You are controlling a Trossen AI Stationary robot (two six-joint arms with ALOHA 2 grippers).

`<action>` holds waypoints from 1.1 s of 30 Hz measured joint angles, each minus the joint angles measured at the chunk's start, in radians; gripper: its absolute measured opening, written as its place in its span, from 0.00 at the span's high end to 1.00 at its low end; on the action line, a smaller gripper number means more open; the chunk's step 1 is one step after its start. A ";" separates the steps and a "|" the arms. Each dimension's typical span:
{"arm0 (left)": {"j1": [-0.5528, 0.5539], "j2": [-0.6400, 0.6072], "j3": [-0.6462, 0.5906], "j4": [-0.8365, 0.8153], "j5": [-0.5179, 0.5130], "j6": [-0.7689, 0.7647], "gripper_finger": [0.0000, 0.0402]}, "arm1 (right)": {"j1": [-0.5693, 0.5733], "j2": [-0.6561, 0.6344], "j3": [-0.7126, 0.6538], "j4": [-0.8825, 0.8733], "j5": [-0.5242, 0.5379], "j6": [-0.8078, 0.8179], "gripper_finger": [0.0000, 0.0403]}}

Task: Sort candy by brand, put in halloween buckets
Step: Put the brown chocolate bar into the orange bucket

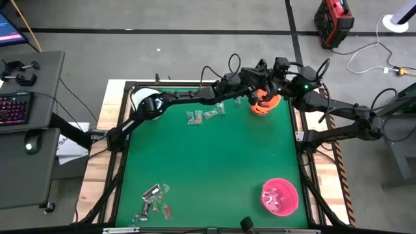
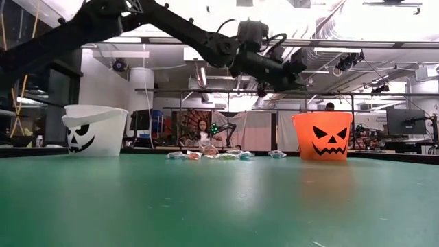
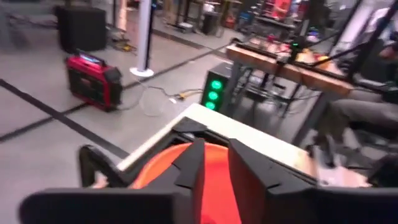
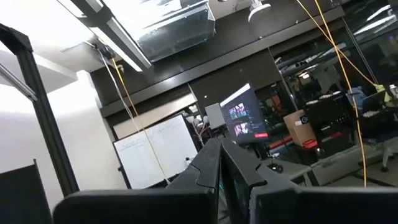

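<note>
The orange bucket [image 1: 265, 103] stands at the table's far right and shows in the low view [image 2: 322, 136] with a black grin. My left gripper [image 1: 259, 90] hovers open over it; in the left wrist view [image 3: 214, 177] the orange interior [image 3: 211, 186] shows between the fingers, with nothing held. My right gripper [image 1: 281, 65] is shut and raised just beyond the bucket, pointing at the room [image 4: 222, 165]. The white bucket [image 2: 96, 129] sits far left. The pink bucket [image 1: 279, 197] sits near right. Candy lies in a far group [image 1: 205, 115] and a near-left group [image 1: 155, 199].
Both arms crowd the far right corner above the orange bucket. The green mat's [image 1: 214, 169] middle is bare of things. The black table frame [image 1: 302, 140] runs along the edges. Off the table, a desk with a keyboard [image 1: 14, 107] stands on the left.
</note>
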 joint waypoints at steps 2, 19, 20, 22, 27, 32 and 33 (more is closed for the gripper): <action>0.001 0.008 0.012 -0.015 0.041 -0.017 0.78 | 0.000 0.000 0.000 0.000 0.000 -0.001 0.98; 0.019 -0.320 -0.099 -0.997 0.288 0.196 0.54 | -0.001 0.000 0.000 -0.001 0.000 -0.027 0.98; 0.007 -0.362 -0.152 -0.991 0.288 0.189 0.54 | -0.001 0.000 0.000 -0.003 0.000 -0.028 0.98; -0.024 -0.468 -0.291 -0.930 0.287 0.158 0.54 | -0.001 0.000 0.000 -0.009 0.000 -0.028 0.98; -0.149 -0.767 -0.708 -0.739 0.242 0.028 0.54 | -0.001 0.000 0.000 -0.040 -0.012 -0.038 0.98; -0.356 -1.050 -1.045 -0.720 0.118 -0.174 0.54 | -0.001 0.000 0.000 -0.149 -0.019 -0.050 0.98; -0.410 -1.096 -1.097 -0.727 0.098 -0.226 0.54 | -0.001 0.000 0.000 -0.183 -0.020 -0.051 0.98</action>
